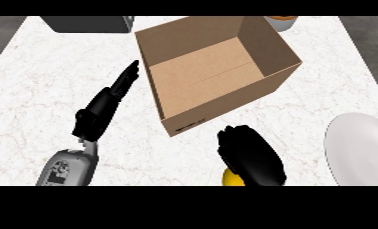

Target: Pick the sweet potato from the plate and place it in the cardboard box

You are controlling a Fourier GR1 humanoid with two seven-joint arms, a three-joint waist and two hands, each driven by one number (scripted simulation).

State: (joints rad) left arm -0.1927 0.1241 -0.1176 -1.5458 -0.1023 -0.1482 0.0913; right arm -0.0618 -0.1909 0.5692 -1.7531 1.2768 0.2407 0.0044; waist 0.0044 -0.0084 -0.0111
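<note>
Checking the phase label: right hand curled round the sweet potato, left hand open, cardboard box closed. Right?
No: the head view shows the cardboard box open at the top, nothing inside. The rest stands: right hand curled round the sweet potato, left hand open.

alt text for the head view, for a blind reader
The right robot hand, curled round a sweet potato, is just short of an open cardboard box. The left robot hand rests open left of the box; a white plate lies at right.
</note>
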